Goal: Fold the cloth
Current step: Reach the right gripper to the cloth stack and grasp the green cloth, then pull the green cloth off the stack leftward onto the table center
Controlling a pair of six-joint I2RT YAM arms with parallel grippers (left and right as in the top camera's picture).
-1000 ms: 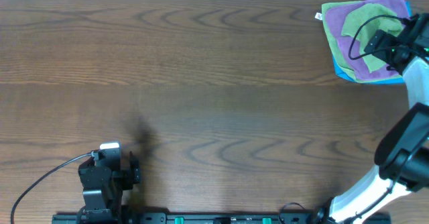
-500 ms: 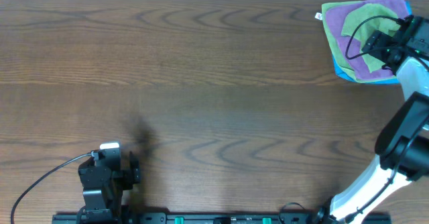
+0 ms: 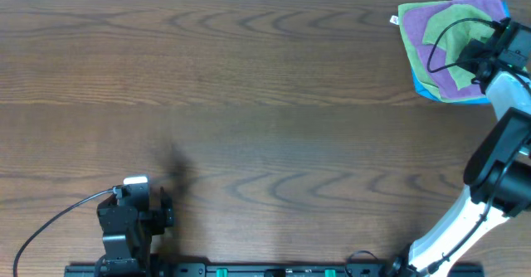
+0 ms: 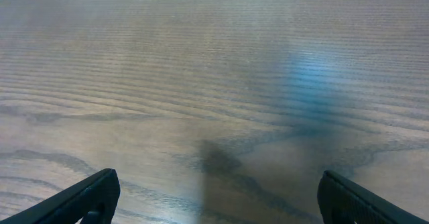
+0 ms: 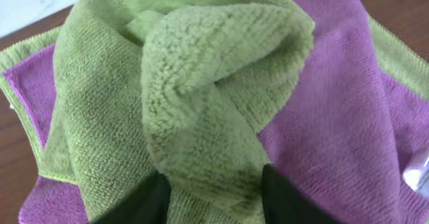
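One green cloth [image 5: 221,83], at the upper right of the overhead frame, is between the right gripper's [image 5: 214,197] closing jaws; grasping is judged in hand, a lift onto the table [image 3: 249,103] is called for, and the left gripper's [image 4: 221,200] jaws are spread wide.

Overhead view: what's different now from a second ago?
The right arm slid slightly farther from its base, above the cloth pile; its jaws are closing on a fold of the green cloth. The pile and the left arm stayed put.
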